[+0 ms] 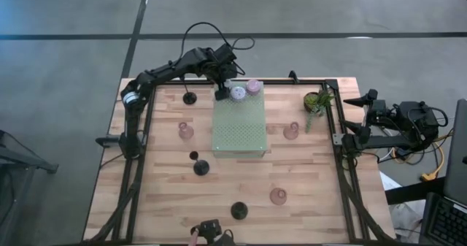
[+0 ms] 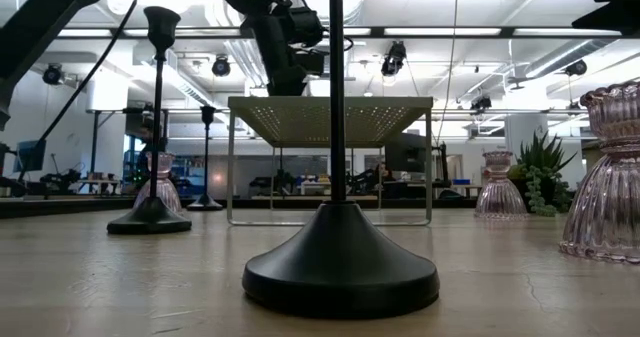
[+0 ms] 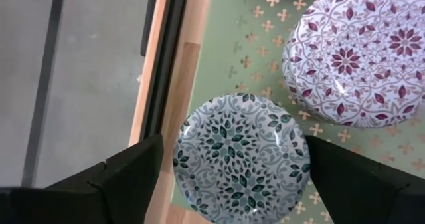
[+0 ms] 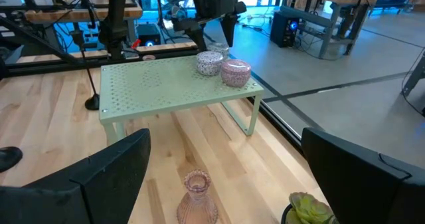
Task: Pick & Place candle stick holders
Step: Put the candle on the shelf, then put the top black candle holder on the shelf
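My left gripper (image 1: 221, 93) is open over the far left corner of the pale green perforated mat (image 1: 241, 129). Its fingers stand on either side of a round teal-patterned holder (image 3: 242, 159) that rests on the mat. A lilac-patterned round holder (image 3: 358, 54) and a pink one (image 1: 253, 86) sit beside it on the mat. Black thin-stemmed holders (image 1: 190, 98) (image 1: 201, 168) (image 1: 238, 211) and pink glass holders (image 1: 186, 131) (image 1: 292, 131) (image 1: 278, 195) stand on the table. My right gripper (image 4: 224, 141) is open and empty at the table's right edge. My left gripper comes at the teal-patterned holder from above, pointing down, with one finger (image 3: 133, 177) on each side of its rim (image 3: 182, 161). The holder sits flat on the mat. I cannot tell whether the fingers touch it.
The mat is a raised shelf on thin legs (image 2: 330, 117). A small green potted plant (image 1: 317, 101) stands at the far right. A dark frame (image 1: 339, 129) runs along the table's edges. A small dark device (image 1: 211, 228) sits at the near edge.
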Controlling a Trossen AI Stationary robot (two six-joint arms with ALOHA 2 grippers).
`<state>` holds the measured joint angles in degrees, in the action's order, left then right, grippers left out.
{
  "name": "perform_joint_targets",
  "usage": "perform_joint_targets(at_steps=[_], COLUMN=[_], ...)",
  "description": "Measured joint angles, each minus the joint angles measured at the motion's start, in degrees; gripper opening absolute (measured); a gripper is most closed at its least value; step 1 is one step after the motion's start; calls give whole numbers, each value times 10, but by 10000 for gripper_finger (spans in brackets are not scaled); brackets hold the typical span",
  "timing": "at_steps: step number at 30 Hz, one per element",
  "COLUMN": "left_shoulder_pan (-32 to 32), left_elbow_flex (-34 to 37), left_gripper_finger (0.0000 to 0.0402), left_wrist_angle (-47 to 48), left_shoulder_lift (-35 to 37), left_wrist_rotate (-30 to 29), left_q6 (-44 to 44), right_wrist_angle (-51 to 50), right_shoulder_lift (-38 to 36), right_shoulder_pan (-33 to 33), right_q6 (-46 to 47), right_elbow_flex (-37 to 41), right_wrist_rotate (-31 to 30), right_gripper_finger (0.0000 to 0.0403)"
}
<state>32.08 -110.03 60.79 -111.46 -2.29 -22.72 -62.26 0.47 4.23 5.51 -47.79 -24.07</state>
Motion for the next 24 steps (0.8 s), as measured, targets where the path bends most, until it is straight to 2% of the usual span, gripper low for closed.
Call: perform_joint_targets(at_steps=[10,18,24], left_shoulder_pan=[-3,-20,-43], left_elbow_flex=[-36,-106,-134], left_gripper_finger=[360,360,339], left_wrist_angle=[37,130,208], left_shoulder_lift=[0,2,32], left_wrist_rotate=[-2,-2,1], left_q6=[10,25,98], right_wrist_angle=[0,0,0], right_shoulder_lift=[0,0,0], right_shoulder_pan=[0,0,0], right_q6=[0,0,0], right_elbow_flex=[0,0,0], right_wrist_rotate=[0,0,0], right_gripper_finger=[384,384,384])
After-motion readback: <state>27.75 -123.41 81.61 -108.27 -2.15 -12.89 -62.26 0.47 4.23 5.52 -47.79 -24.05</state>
